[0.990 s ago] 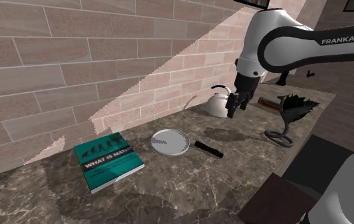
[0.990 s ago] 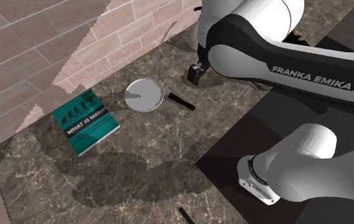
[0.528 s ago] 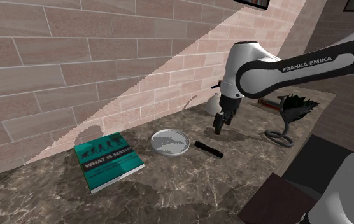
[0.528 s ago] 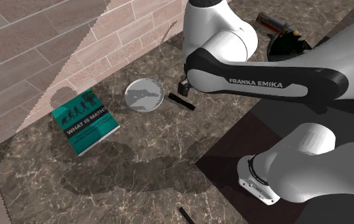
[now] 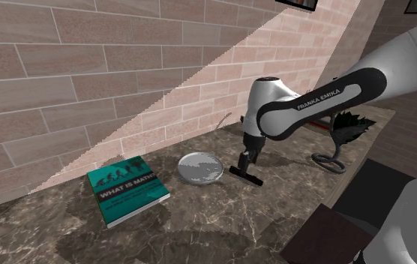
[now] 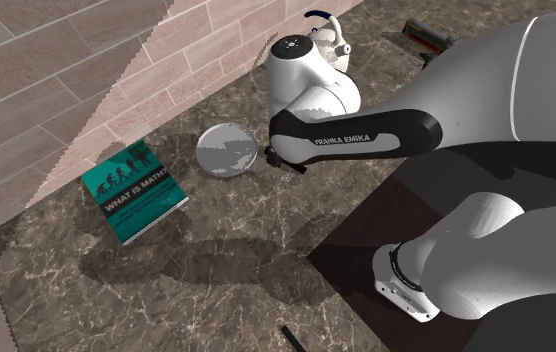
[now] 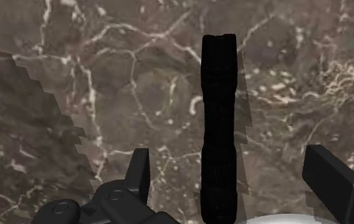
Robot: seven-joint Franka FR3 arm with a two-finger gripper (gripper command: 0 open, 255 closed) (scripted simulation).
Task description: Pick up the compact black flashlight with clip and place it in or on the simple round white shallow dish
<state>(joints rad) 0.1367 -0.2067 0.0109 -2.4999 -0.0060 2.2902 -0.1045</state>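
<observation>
— Location of compact black cylindrical flashlight (image 5: 248, 177)?
— Lying flat on dark brown veined marble countertop (image 5: 222, 221), just beside round pale-grey shallow dish (image 5: 201, 168), on the side toward the shoulder view's right.

— Condition of all-black two-finger gripper (image 5: 242, 165)?
— Hanging low over flashlight's dish-side end, pointing down. Standing wide open in the wrist view, flanking flashlight body with fingers (image 7: 139, 173) on either side, touching neither. Gripping nothing.

— Anything else sitting on countertop?
— Lying flat past dish toward the shoulder view's left, well apart from it: teal paperback book (image 5: 127, 190) reading "WHAT IS MATH". Standing close to brick wall (image 5: 64, 75), behind white arm (image 6: 346, 135) in the second exterior view: white kettle with dark handle (image 6: 321, 38).
</observation>
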